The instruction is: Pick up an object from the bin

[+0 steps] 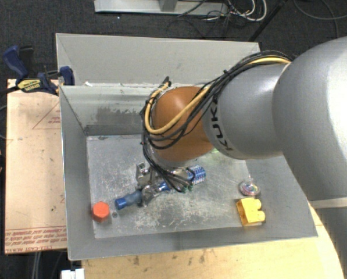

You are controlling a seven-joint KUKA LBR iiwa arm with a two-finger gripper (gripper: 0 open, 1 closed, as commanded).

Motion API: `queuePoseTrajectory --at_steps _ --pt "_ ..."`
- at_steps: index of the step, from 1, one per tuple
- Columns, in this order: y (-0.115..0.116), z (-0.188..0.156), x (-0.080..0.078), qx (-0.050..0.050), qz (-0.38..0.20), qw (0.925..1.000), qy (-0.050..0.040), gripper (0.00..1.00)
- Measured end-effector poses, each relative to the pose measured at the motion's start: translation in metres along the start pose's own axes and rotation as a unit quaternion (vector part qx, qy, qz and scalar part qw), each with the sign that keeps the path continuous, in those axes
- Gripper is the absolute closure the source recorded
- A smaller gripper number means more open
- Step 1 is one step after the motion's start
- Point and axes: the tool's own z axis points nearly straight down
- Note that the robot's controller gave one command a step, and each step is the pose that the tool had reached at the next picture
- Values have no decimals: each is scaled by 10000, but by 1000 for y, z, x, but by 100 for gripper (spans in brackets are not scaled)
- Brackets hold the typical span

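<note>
Aim matters here — my pincer (145, 189) sits low in the bin (74, 173), the small blue piece (127, 201) just beside it, long axis pointing toward the orange cap (101, 210); wide or narrow, I cannot tell.

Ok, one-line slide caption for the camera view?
Tool low beside a small blue piece in the bin; orange cap and yellow block lie apart.

Bin (74, 173): grey metal, floor scratched.
Front left: orange cap (101, 210), blue piece (125, 202) just beside it.
Middle: ridged blue part (198, 175).
Front right: yellow block (250, 211); small disc (249, 188) seen near it.
</note>
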Motion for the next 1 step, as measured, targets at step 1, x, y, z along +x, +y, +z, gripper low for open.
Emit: queuePoseTrajectory --at_steps 1 --pt "-23 -126 -11 15 264 9996 -48 100"
